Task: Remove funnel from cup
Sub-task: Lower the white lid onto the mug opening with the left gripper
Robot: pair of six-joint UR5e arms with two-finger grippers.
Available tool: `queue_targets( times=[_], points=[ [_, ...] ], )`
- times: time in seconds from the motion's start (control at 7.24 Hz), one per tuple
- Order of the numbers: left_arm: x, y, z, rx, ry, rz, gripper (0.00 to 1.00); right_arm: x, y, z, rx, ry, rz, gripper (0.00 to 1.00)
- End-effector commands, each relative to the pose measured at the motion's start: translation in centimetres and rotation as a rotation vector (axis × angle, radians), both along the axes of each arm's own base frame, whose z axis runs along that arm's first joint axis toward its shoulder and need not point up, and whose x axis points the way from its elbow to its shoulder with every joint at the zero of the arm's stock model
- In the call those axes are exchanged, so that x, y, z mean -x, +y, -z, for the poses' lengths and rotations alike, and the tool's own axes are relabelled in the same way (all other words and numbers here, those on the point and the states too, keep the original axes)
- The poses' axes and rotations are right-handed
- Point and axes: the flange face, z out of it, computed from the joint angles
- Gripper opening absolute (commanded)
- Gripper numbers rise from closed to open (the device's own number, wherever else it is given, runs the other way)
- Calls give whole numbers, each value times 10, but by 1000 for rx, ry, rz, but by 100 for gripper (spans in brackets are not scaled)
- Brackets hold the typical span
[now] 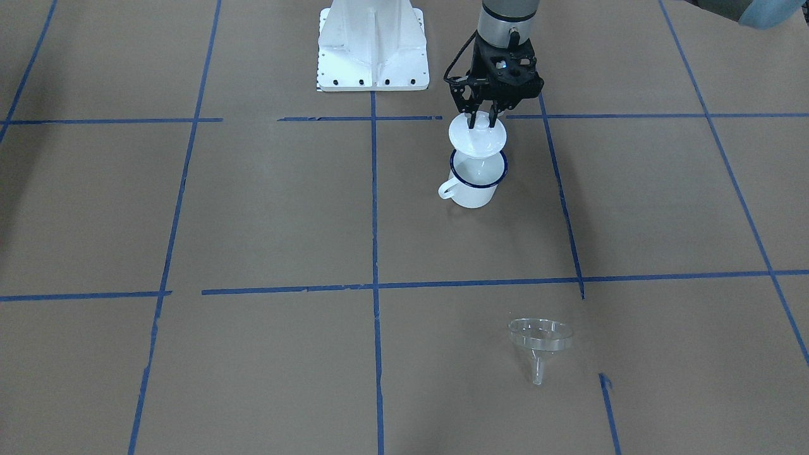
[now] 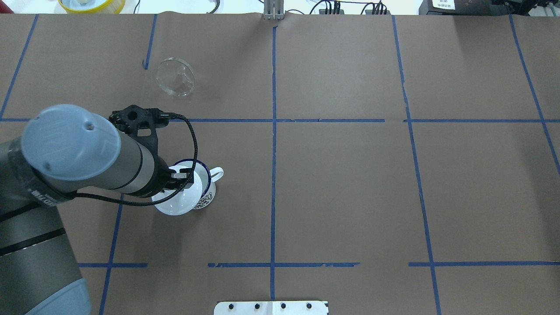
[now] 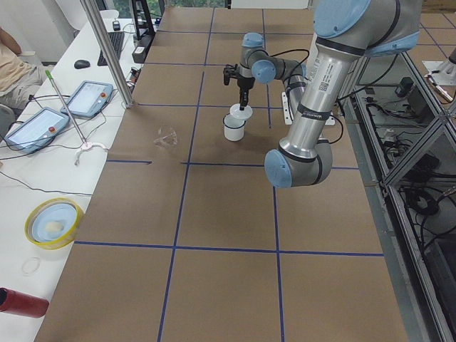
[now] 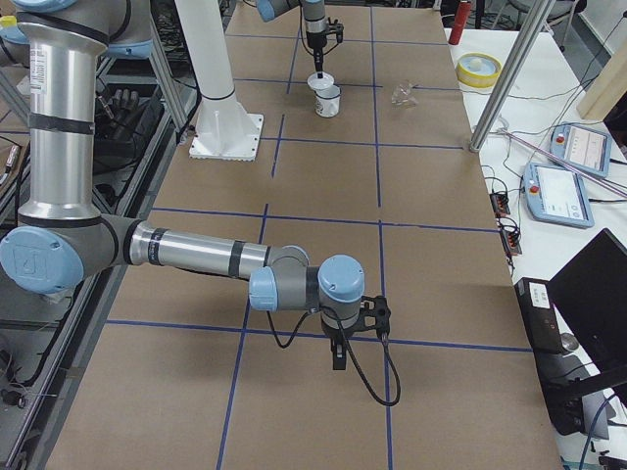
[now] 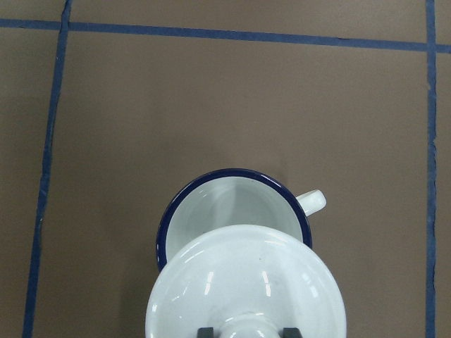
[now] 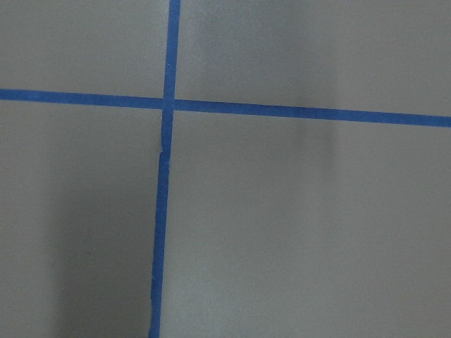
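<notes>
Front-facing view: left gripper [image 1: 480,121] clamped on lid [image 1: 478,136] knob, lid held over cup [image 1: 475,183]. Funnel [image 1: 540,338] lies on table [image 1: 253,221], well apart from cup; removal judged done. Next: seat lid squarely, release. Right gripper [image 4: 338,360]: empty; whether open or closed cannot be told.

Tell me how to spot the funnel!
Find the white cup under the left hand. Cross the blue line away from the robot: the funnel lies there alone. Unlike the white lid, it is see-through with a thin spout.
</notes>
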Motion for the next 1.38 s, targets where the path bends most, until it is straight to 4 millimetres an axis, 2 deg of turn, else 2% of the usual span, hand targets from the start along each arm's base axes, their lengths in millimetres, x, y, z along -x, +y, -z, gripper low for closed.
queue_targets(
  times=[0.0, 0.28, 0.41, 1.24],
  points=[
    [3, -17, -4, -11, 5, 22, 0, 0, 0, 0, 1, 0, 0, 100],
    [11, -36, -10, -46, -20, 11, 0, 0, 0, 0, 1, 0, 0, 100],
    [7, -40, -17, -37, -34, 12, 0, 0, 0, 0, 1, 0, 0, 100],
    [-9, -38, -20, 1, -9, -26, 0, 0, 0, 0, 1, 0, 0, 100]
  ],
)
